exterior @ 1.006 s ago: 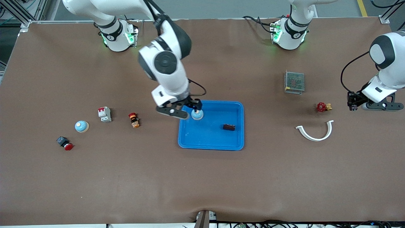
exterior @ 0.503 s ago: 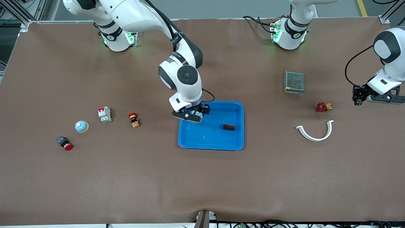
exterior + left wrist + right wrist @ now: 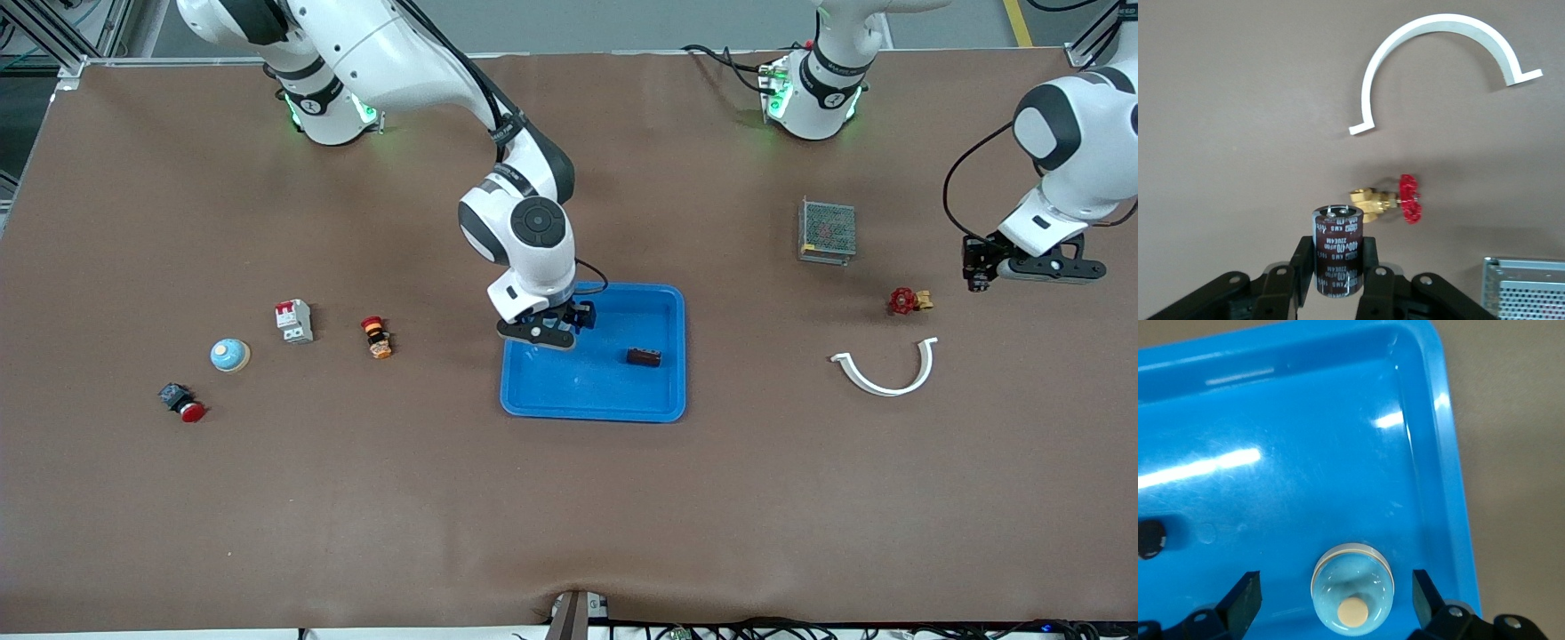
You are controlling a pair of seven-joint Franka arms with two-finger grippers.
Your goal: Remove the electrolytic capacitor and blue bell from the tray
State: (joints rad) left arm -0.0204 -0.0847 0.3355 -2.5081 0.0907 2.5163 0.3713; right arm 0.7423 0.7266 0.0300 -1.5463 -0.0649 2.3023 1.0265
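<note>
The bright blue tray [image 3: 658, 404] lies mid-table. In the right wrist view, the light blue bell [image 3: 1353, 588] stands on the tray floor [image 3: 1305, 473] near a corner, between the spread fingers of my open right gripper [image 3: 1335, 590]. The fingers are above the bell without touching it. From the front, the right hand [image 3: 553, 325] hides the bell. My left gripper [image 3: 1337, 257] is shut on the dark brown electrolytic capacitor [image 3: 1337, 233], held upright in the air. It hangs over bare table at the left arm's end [image 3: 976, 272], near a red valve.
A small dark part [image 3: 643, 357] lies in the tray. A red valve [image 3: 905, 300], white curved clamp [image 3: 885, 369] and mesh box [image 3: 827, 231] sit toward the left arm's end. Another bell [image 3: 230, 355], a breaker [image 3: 294, 321] and two red buttons [image 3: 377, 337] [image 3: 182, 403] sit toward the right arm's end.
The right arm has come down over the tray, and its hand now covers the bell in the front view. The left gripper has shifted slightly with the capacitor.
</note>
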